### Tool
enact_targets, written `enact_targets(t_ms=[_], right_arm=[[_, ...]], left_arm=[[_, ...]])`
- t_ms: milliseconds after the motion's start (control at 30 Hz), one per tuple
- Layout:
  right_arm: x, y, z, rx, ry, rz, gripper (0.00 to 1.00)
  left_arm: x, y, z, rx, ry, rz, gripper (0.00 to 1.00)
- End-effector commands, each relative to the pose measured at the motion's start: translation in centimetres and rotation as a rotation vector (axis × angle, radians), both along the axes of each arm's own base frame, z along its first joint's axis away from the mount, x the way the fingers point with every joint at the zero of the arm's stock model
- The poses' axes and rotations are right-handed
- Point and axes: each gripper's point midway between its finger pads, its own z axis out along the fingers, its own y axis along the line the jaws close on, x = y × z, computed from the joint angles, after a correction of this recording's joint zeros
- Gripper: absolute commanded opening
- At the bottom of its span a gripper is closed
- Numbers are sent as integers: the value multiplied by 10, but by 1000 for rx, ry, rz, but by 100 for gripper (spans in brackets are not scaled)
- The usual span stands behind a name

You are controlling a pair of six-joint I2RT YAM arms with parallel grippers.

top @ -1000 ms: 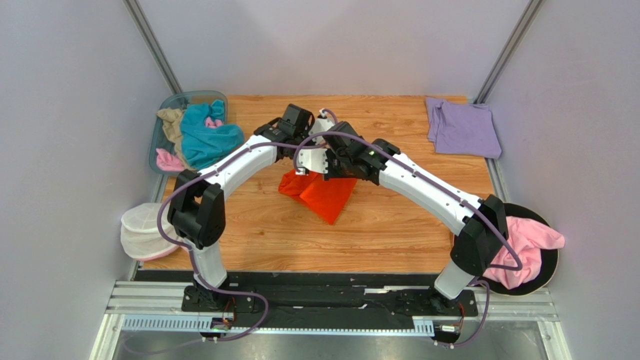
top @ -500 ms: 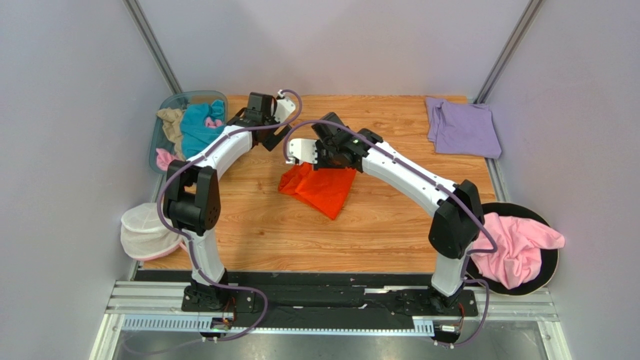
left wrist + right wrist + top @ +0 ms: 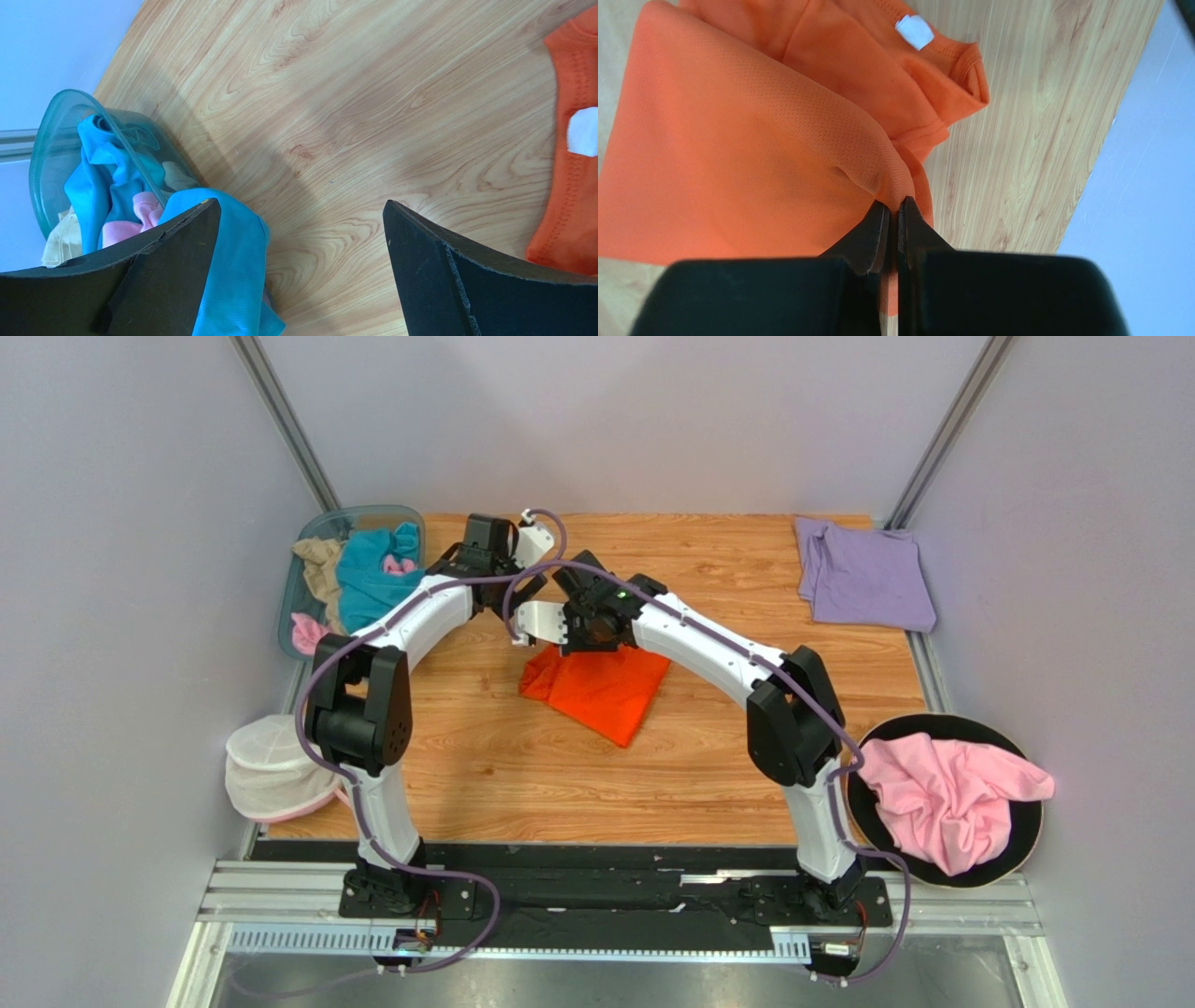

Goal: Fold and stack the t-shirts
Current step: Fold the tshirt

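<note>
The bright orange t-shirt (image 3: 601, 695) lies partly folded on the middle of the wooden table (image 3: 701, 756). My right gripper (image 3: 586, 641) is shut on a raised fold of it at its far edge; the right wrist view shows the jaws (image 3: 893, 204) pinching orange cloth (image 3: 738, 140), with the white neck label (image 3: 913, 31) beyond. My left gripper (image 3: 494, 577) is open and empty over bare wood (image 3: 302, 206), between the orange shirt (image 3: 570, 175) and a teal shirt (image 3: 235, 266). A folded pale lavender shirt (image 3: 863, 574) lies at the far right corner.
A clear bin (image 3: 351, 518) at the far left holds teal (image 3: 368, 581), tan (image 3: 320, 560) and pink (image 3: 309, 633) shirts. A pink shirt (image 3: 954, 798) lies on a black round disc (image 3: 1031, 833) off the right edge. A white mesh pouch (image 3: 267, 763) sits at the left edge.
My left gripper has left the orange shirt and moved left toward the bin, open. My right gripper has carried the shirt's pinched edge leftward.
</note>
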Motion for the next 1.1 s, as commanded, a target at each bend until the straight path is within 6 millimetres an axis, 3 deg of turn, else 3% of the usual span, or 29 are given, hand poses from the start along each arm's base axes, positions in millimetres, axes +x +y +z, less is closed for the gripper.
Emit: enact_targets(t_ms=[0, 167, 267, 300, 333, 467, 500, 667, 700, 733, 1067], right_arm=[[26, 26, 17, 78, -65, 24, 0], [44, 31, -13, 54, -85, 2, 0], [52, 31, -29, 43, -91, -15, 23], [54, 31, -30, 48, -97, -21, 47], [58, 32, -30, 55, -115, -29, 53], [68, 32, -32, 53, -155, -59, 64], [69, 31, -31, 53, -164, -69, 71], [74, 23, -15, 64, -227, -117, 82], [74, 22, -7, 75, -241, -125, 87], [76, 17, -6, 69, -259, -143, 97], [96, 11, 15, 100, -400, -242, 100]], left_arm=[[4, -5, 3, -20, -31, -21, 95], [2, -3, 0, -12, -38, -21, 95], [1, -1, -2, -8, -47, -16, 94], [1, -1, -2, -8, -50, -15, 94], [1, -1, -4, -8, -48, -16, 94], [3, 0, -4, -11, -55, 4, 94], [4, 0, -3, -13, -60, 8, 94], [6, 3, 4, -19, -82, 36, 94], [6, 3, 6, -25, -85, 42, 94], [6, 3, 9, -28, -91, 49, 94], [-5, 8, 21, -46, -89, 80, 94]])
